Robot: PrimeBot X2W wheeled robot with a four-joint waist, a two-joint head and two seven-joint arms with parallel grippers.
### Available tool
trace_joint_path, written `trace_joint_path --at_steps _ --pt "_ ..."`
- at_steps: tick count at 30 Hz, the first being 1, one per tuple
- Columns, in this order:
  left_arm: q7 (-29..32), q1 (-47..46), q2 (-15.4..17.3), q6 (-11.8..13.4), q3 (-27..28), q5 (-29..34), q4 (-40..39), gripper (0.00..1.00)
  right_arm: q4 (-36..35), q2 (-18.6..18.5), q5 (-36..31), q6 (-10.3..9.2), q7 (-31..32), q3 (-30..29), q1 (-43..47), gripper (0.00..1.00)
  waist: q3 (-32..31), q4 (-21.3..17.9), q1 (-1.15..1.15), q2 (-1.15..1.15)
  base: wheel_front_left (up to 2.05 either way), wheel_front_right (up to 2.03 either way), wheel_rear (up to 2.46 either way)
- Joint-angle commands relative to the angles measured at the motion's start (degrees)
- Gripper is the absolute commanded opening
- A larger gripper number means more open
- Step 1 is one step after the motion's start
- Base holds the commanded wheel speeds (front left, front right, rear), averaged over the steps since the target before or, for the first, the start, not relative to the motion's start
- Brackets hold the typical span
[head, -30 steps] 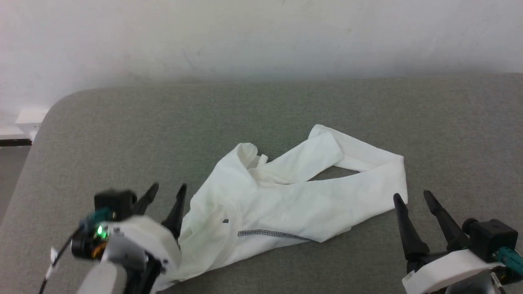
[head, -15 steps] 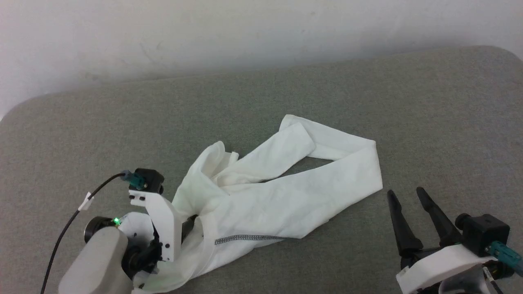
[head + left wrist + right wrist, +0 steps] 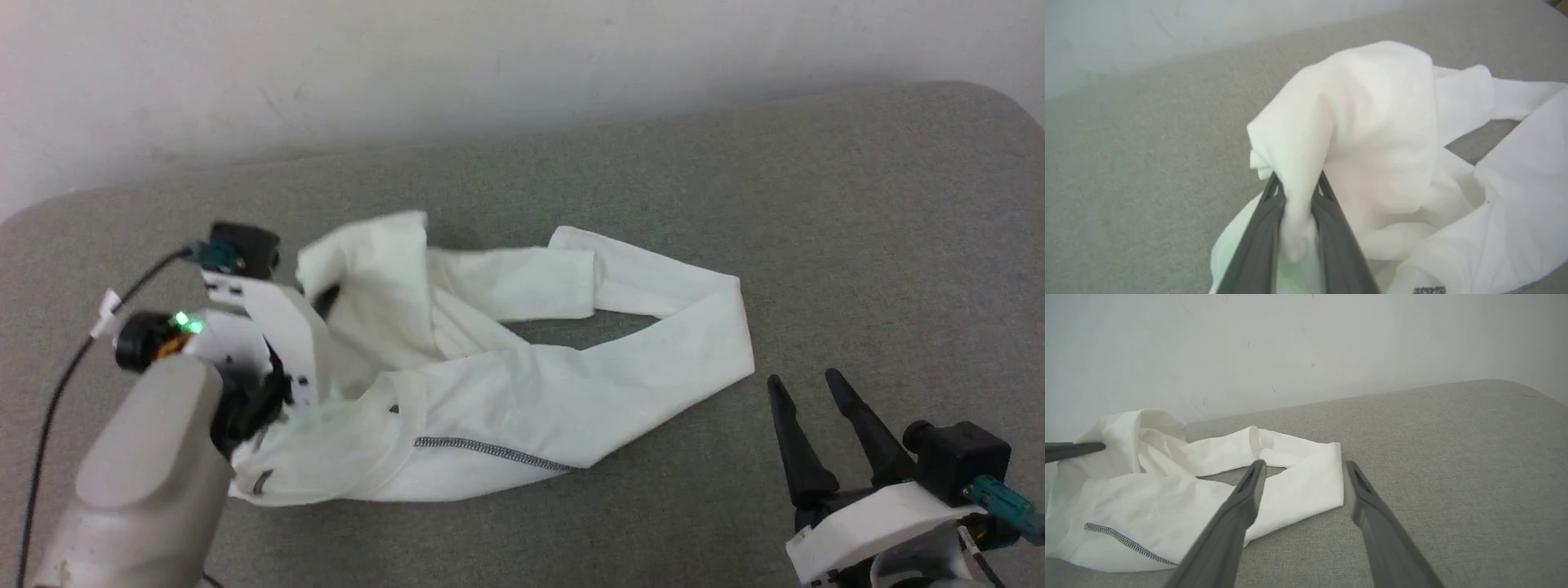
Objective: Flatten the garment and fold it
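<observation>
We are flattening: our left gripper (image 3: 1296,185) clamps the garment (image 3: 531,392) at its bunched left end, and our right gripper (image 3: 804,384), jaws apart at lower right, should wait while the left one lets go and grips again.

left gripper (image 3: 1297,184) pinching bunched white garment (image 3: 1372,134) above grey cushion (image 3: 1126,163)

Grey fabric-covered desk (image 3: 857,245) with rounded corners, spanning the middle and lower frame in the head view. White wall (image 3: 522,65), faintly scuffed, across the upper frame behind the desk's far edge.
</observation>
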Motion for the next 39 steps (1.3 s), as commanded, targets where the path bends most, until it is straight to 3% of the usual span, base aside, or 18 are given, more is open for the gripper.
trace_joint_path --at_steps 1,8,13,14,16,17,23,26,33,39 --pt "-2.78 -3.68 0.81 1.11 1.35 1.03 -0.11 0.00 -0.22 0.21 0.36 0.02 -0.29 0.41 -1.23 1.00 0.81 -0.22 0.00 0.00 0.00 0.00 0.00" --pt "-8.96 -10.23 1.55 3.09 4.45 1.72 6.43 0.00 0.16 0.22 0.75 0.02 -0.69 2.48 -3.29 1.00 3.62 -2.29 0.00 0.00 0.00 0.00 0.00" --pt "-13.55 -12.64 1.94 4.48 6.81 1.10 16.30 0.00 1.18 0.22 1.29 0.02 -1.54 3.47 -4.85 1.00 5.62 -4.14 0.00 0.00 0.00 0.00 0.00" --pt "-13.19 -12.69 1.72 4.00 6.84 0.64 18.45 0.08 1.47 0.22 1.38 0.02 -1.68 3.62 -5.07 1.00 5.81 -4.39 0.00 0.00 0.00 0.00 0.00" --pt "-13.79 -12.97 1.12 3.09 7.71 -0.84 21.65 0.49 1.96 0.23 1.55 0.02 -2.02 3.77 -5.37 1.00 6.06 -4.61 0.00 0.00 0.00 0.00 0.00" --pt "-14.15 -13.05 0.93 2.87 7.99 -1.27 22.83 1.00 2.17 0.23 1.61 0.02 -2.17 3.79 -5.43 1.00 6.09 -4.65 0.00 0.00 0.00 0.00 0.00" --pt "-19.04 -12.75 0.06 1.22 8.03 -1.78 25.29 1.00 3.03 0.24 1.64 0.02 -2.68 2.65 -4.61 1.00 4.86 -3.08 0.00 0.00 0.00 0.00 0.00" --pt "-18.07 -11.58 -0.23 0.16 7.28 -2.17 24.47 1.00 3.20 0.24 1.64 0.02 -2.47 2.10 -3.78 1.00 3.44 -1.65 0.00 0.00 0.00 0.00 0.00" --pt "-5.51 -6.91 2.10 -2.11 4.51 -4.82 17.43 1.00 2.23 0.25 1.32 0.02 -1.50 1.24 -2.03 1.00 1.14 1.89 0.00 0.00 0.00 0.00 0.00" --pt "5.82 -0.19 6.06 -1.71 3.59 -7.62 6.68 1.00 1.58 0.25 1.45 0.02 -1.00 1.29 -1.48 1.00 0.58 3.01 0.00 0.00 0.00 0.00 0.00"
